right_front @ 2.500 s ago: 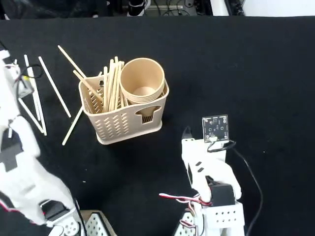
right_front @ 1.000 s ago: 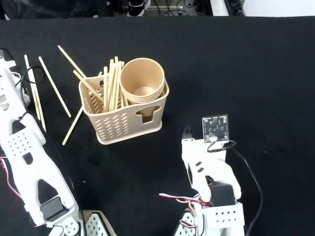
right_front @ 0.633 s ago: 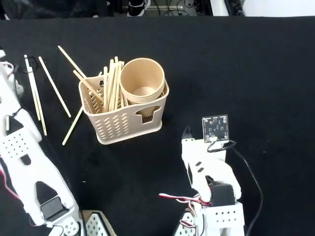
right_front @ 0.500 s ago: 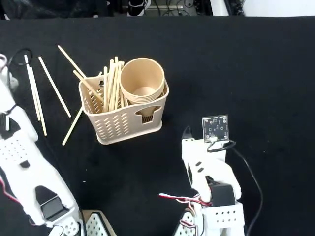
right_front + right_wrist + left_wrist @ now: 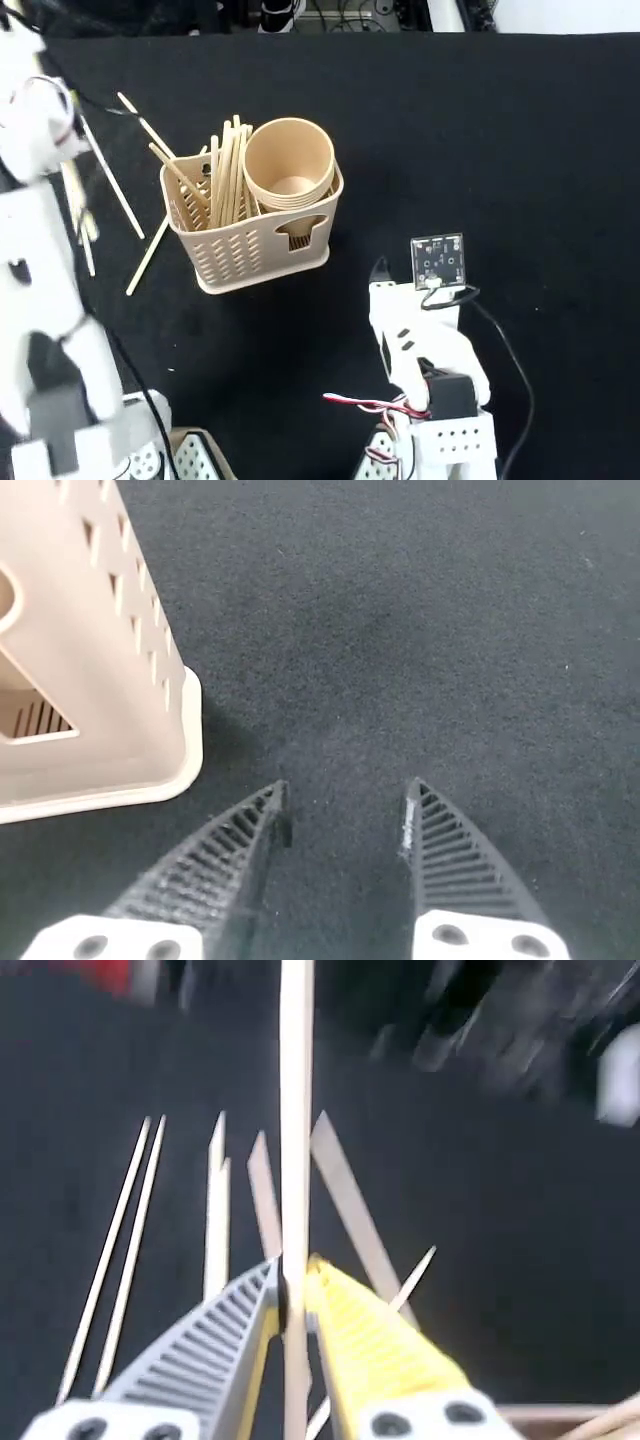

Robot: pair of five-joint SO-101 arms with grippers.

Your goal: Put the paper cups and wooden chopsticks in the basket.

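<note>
High view: basket (image 5: 262, 243) stands on the black counter (image 5: 480, 140); paper cups (image 5: 290, 165) nested in the end nearer the right arm (image 5: 425, 350), a bundle of wooden chopsticks (image 5: 228, 172) in the other end; loose chopsticks (image 5: 110, 178) lie on the counter beside the basket; left arm (image 5: 35, 230) rises tall over them.

Left wrist view: left end effector (image 5: 293, 1285) clenched on a single chopstick (image 5: 295, 1100), which runs on ahead past the fingertips; more sticks lie on the counter beyond.

Right wrist view: right end effector (image 5: 345, 815) released, holding nothing, low over the counter near a basket corner.

Step in hand, as judged: carry the stick to the chopstick end; tip it upright, thread it down clear of the leaning sticks, let go once the tip is inside.

Change: half a second earlier the left arm lay low at the loose sticks; now lifted; right arm unmoved.
</note>
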